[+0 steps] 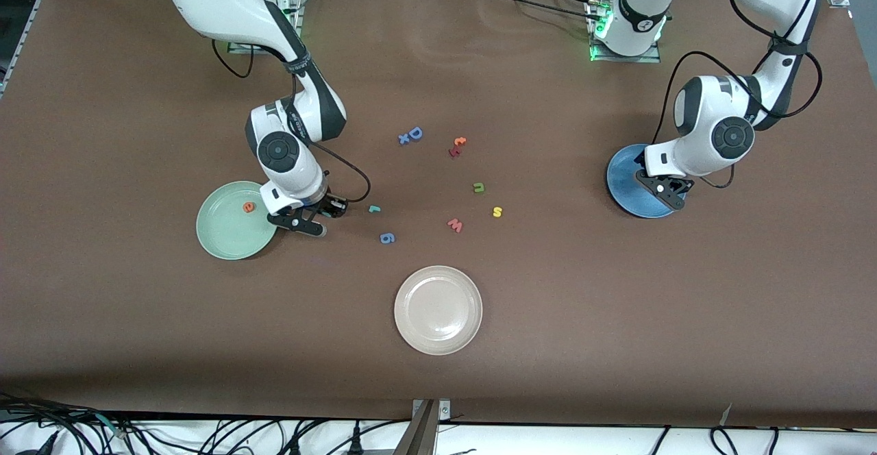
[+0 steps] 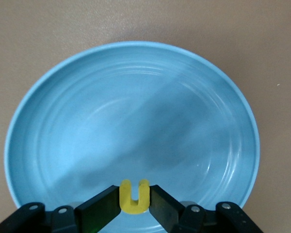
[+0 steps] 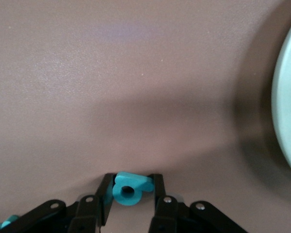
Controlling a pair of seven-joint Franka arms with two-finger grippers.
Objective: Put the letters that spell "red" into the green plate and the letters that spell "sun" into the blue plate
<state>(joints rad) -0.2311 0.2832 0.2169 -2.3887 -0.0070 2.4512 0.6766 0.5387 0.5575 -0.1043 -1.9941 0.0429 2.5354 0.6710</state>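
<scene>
Only the orange "e" (image 1: 249, 207) is lying in the green plate (image 1: 226, 242). My right gripper (image 3: 131, 189) is clamping the teal "d" (image 3: 128, 188) beside it; my left gripper (image 2: 135, 200) is pinching the yellow "u" (image 2: 134, 196) over the blue plate (image 2: 87, 121). The teal "r" (image 1: 374, 209), olive "n" (image 1: 479, 187) and yellow "s" (image 1: 497, 212) are waiting mid-table.
</scene>
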